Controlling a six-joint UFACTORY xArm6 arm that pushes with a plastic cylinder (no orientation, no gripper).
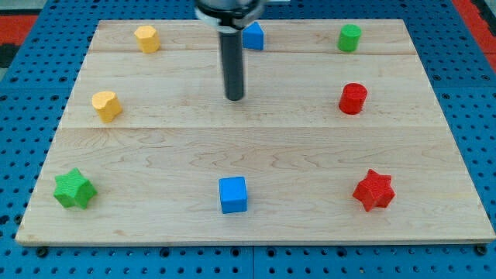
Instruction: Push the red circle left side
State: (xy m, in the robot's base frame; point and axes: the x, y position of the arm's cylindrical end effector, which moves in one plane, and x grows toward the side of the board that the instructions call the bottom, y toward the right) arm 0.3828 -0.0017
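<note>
One red circle (353,98) near right edge

Premises: a robotics laboratory or test bench. Evidence follows. A pale wooden board of joined planks (256,155) lies flat on a blue perforated metal base plate (27,85) with a regular grid of holes, of the kind used for mounting fixtures. A red surface (15,27) shows at the view's top corners. A straight dark rod descends from a black round mount (229,9) at the view's top. Small coloured blocks are spaced well apart across the board in a staged layout. No domestic or retail fittings observed.
</note>
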